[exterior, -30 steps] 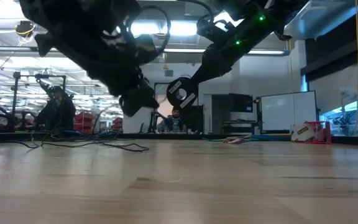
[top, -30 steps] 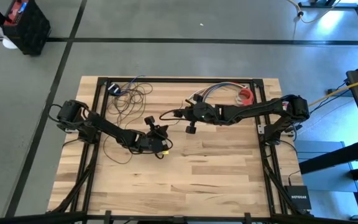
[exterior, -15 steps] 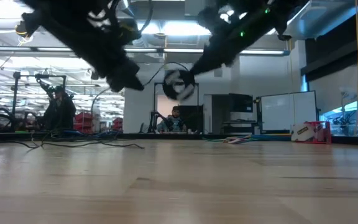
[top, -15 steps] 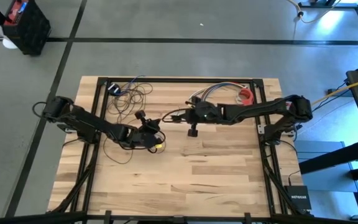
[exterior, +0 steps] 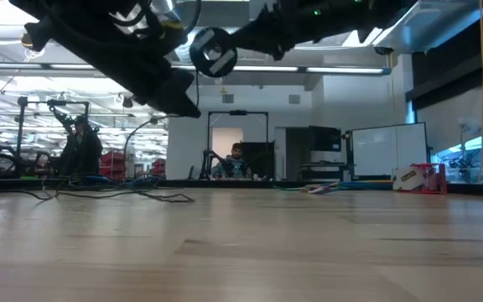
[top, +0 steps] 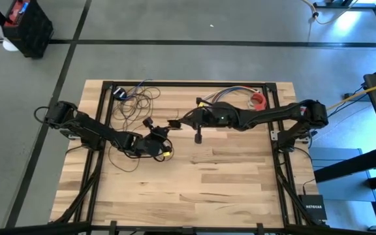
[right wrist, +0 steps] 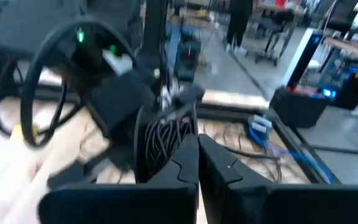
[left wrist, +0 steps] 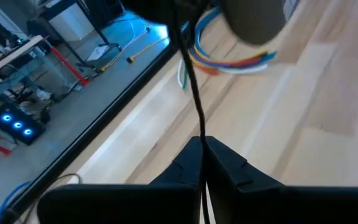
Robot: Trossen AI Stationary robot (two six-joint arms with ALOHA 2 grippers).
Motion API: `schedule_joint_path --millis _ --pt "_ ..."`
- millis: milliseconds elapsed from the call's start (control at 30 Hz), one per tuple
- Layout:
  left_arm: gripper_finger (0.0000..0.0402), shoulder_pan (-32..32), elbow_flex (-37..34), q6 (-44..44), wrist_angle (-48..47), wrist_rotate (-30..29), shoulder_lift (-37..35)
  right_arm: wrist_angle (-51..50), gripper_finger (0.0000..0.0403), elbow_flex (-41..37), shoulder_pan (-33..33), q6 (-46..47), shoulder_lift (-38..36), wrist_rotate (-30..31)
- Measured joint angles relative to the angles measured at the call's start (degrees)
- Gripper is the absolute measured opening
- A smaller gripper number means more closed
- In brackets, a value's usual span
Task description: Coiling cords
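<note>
Over the table's middle: both arms met, lifted clear of the wood.
Left gripper (left wrist: 202,144): pinched tight on the cord (left wrist: 191,93).
Right gripper (right wrist: 197,140): clamped on the wound bundle.
Loose loops (top: 136,101): far left of table.
Tip: keep tension steady, wraps side by side.

Two dark arms work over one wooden worktop (top: 227,176), each ending in one gripper: the left gripper (top: 150,124) and the right gripper (top: 173,123). One long thin dark cord (top: 136,101) lies in many loose loops. One bundle of multicoloured wires (top: 227,94) lies by one red roll (top: 258,100). Two people (exterior: 74,144) show in the room beyond.
</note>
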Motion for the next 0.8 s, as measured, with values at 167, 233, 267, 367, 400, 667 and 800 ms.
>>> schedule_joint_path --millis 167,233,267,367,400,667,800 --pt "0.0006 0.10 0.00 0.21 5.75 0.07 0.02 8.22 0.0003 0.02 0.00 1.86 2.92 0.00" --pt "0.0010 0.41 0.00 1.38 7.45 0.17 0.02 8.71 0.0003 0.02 0.06 2.00 3.51 -0.02" --pt "0.0012 0.62 0.00 1.59 8.16 0.19 0.04 8.91 0.0003 0.02 0.07 2.06 3.84 0.01" --pt "0.0014 1.27 -0.04 1.38 12.02 0.27 0.09 9.66 0.0003 0.04 0.07 3.31 4.34 0.67" --pt "0.0013 1.39 -0.04 1.13 13.38 0.28 0.09 11.24 0.0003 0.05 0.07 3.37 4.88 1.45" --pt "0.0008 1.40 -0.04 -0.63 18.41 0.19 0.09 16.01 0.0003 0.13 0.09 2.50 7.07 6.25" --pt "0.0017 1.26 -0.04 -3.60 18.52 0.17 0.09 15.92 0.0003 0.17 0.07 0.55 8.34 9.14"
